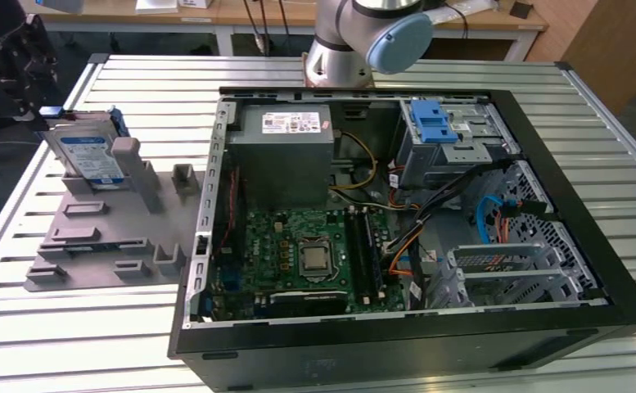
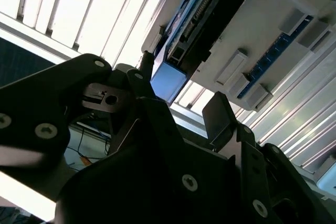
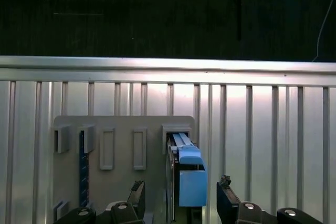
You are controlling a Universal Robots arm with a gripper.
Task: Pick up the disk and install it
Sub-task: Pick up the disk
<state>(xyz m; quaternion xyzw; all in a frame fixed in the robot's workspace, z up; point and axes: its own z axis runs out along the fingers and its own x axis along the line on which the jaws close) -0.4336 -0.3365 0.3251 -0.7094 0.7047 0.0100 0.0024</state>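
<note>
On the grey rack [image 1: 88, 246], in the exterior view, the disk [image 1: 86, 155] stands upright, the open computer case [image 1: 405, 348] just beside the rack. In the first wrist view the gripper [image 3: 181, 198] hangs over the rack, jaws released, spread either side of the disk without touching. In the second wrist view its fingers [image 2: 220, 121] sit clear of the rack

We see an open black computer case [image 1: 405, 348] lying on a slatted metal table [image 1: 78, 327]. Inside it, a green motherboard [image 1: 295, 254] sits just beside a grey power supply box [image 1: 285, 151]. A blue-latched drive cage [image 1: 448, 135] stands toward the exterior view's right, with orange and blue cables [image 1: 493, 213] near it. A grey slotted fixture plate [image 1: 110, 221] lies beside the case on the exterior view's left.
</note>
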